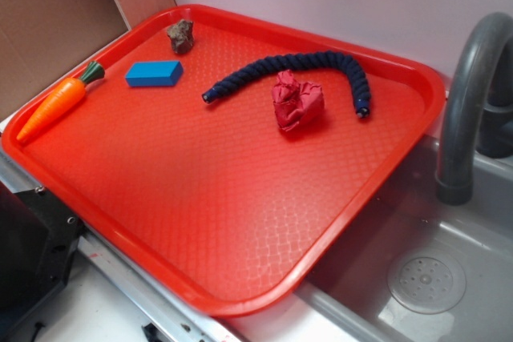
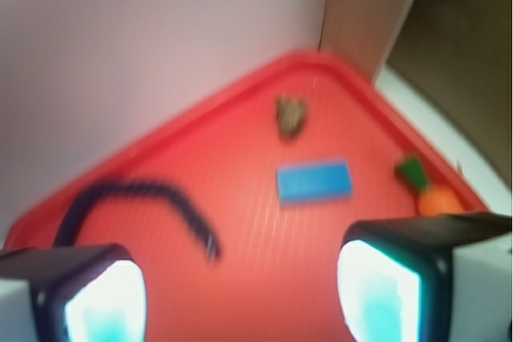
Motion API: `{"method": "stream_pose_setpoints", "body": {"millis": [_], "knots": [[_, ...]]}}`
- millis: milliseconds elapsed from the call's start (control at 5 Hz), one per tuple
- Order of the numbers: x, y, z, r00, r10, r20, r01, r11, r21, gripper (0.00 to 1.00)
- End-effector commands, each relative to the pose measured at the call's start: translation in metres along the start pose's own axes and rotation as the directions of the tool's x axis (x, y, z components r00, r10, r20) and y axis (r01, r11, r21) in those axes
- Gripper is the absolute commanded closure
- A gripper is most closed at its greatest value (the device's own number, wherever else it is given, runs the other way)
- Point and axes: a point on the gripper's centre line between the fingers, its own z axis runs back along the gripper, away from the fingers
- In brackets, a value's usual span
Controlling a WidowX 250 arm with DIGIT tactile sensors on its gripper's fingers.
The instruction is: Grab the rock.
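Rock-grabbing has yet to begin: seen from the wrist camera, the gripper [image 2: 240, 290] hangs high over the left part of the red tray [image 1: 240, 294], its two fingers [image 2: 96, 294] spread wide apart with nothing between them. Nearest on the tray, around its middle, lies a wrinkled dark-red cloth ball [image 1: 298, 102], with a dark blue rope [image 1: 321, 62] curving just behind it. Toward the left edge rest a toy carrot [image 1: 56, 106] and a flat blue block [image 1: 154, 74]. Farthest off, close to the tray's far left corner and just beyond the block, sits the rock [image 1: 181, 36], clear of its neighbours. A grey sink with its faucet [image 1: 465, 110] adjoins the tray's right edge. The step at hand looks like the approach: the arm would need to travel across to that far corner, centre the open fingers over the stone and descend before closing.
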Motion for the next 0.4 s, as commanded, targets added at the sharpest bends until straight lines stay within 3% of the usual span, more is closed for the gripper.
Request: {"method": "stream_pose_setpoints", "body": {"millis": [0, 200], "knots": [[0.046, 0.017, -0.062, 0.981, 0.099, 0.166, -0.110, 0.993, 0.053, 0.00], [0.052, 0.023, -0.088, 0.980, 0.088, 0.177, -0.107, 0.989, 0.100, 0.00]]}}
